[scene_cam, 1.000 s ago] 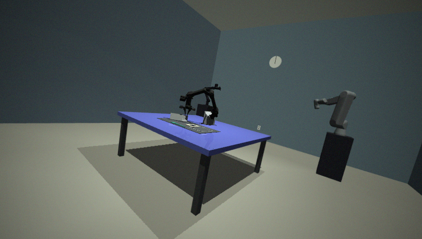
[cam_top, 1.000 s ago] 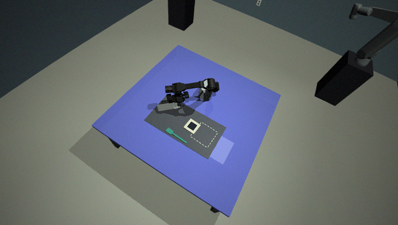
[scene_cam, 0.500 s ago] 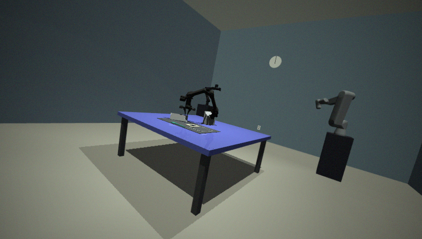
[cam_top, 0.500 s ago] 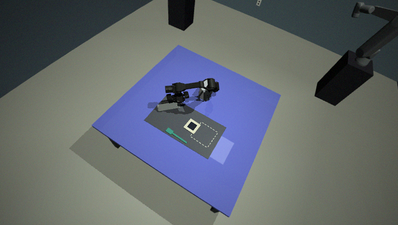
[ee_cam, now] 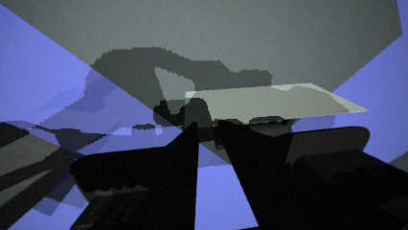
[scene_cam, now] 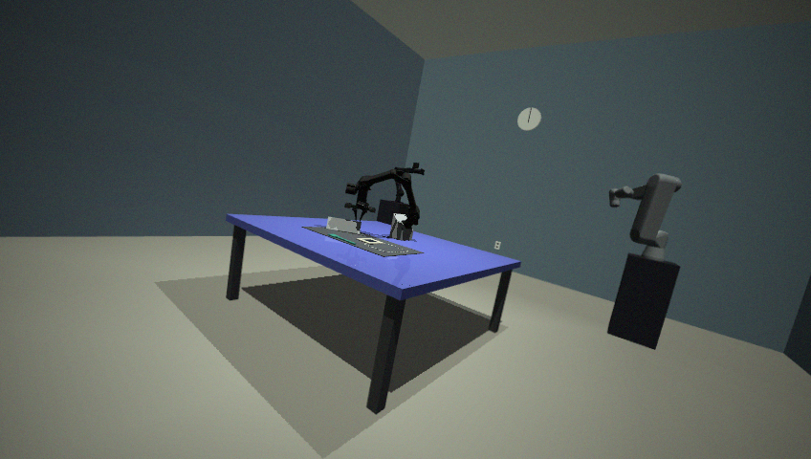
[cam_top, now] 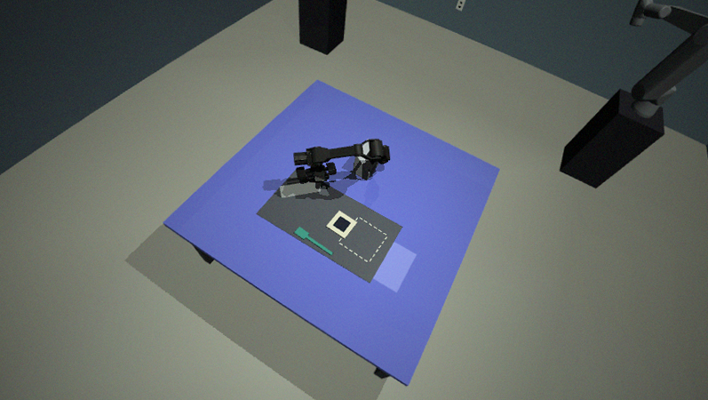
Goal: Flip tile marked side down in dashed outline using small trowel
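The green trowel [cam_top: 313, 240] lies flat on the dark grey mat [cam_top: 329, 231], near its front edge. The cream tile [cam_top: 342, 224] lies beside it with its dark marked side up, just left of the dashed outline [cam_top: 363, 239], which is empty. My gripper [cam_top: 315, 183] hangs low over the mat's far left corner, well apart from the trowel and the tile. Its fingers are nearly together with nothing between them, as the wrist view [ee_cam: 207, 126] shows. In the side view the gripper [scene_cam: 357, 223] points down at the table, beyond the trowel [scene_cam: 336, 236] and the tile [scene_cam: 370, 241].
A pale grey wedge block [cam_top: 293, 189] lies at the mat's far left corner, right by the fingers; it also shows in the wrist view [ee_cam: 268, 101]. The arm's base [cam_top: 367, 167] stands behind the mat. A light blue patch [cam_top: 395, 266] adjoins the mat's right end.
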You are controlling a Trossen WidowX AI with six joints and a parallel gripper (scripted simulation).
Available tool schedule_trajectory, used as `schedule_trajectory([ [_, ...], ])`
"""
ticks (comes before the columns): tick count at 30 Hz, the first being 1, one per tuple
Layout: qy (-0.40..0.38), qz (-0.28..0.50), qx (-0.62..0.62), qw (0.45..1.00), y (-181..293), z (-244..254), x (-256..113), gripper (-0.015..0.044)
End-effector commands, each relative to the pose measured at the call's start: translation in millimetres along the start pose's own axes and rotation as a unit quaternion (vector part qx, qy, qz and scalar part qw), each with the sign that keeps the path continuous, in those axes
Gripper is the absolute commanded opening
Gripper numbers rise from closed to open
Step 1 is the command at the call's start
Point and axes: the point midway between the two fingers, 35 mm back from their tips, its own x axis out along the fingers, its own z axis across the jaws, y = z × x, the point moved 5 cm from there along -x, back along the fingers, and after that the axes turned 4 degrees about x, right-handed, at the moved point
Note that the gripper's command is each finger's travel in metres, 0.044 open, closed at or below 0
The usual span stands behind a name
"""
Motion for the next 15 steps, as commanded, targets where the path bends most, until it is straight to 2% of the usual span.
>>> schedule_trajectory([
  [1,-0.001,-0.002,-0.001,1.0,-2.1,0.1,2.0,0.01],
  [15,-0.001,-0.002,-0.001,1.0,-2.1,0.1,2.0,0.01],
])
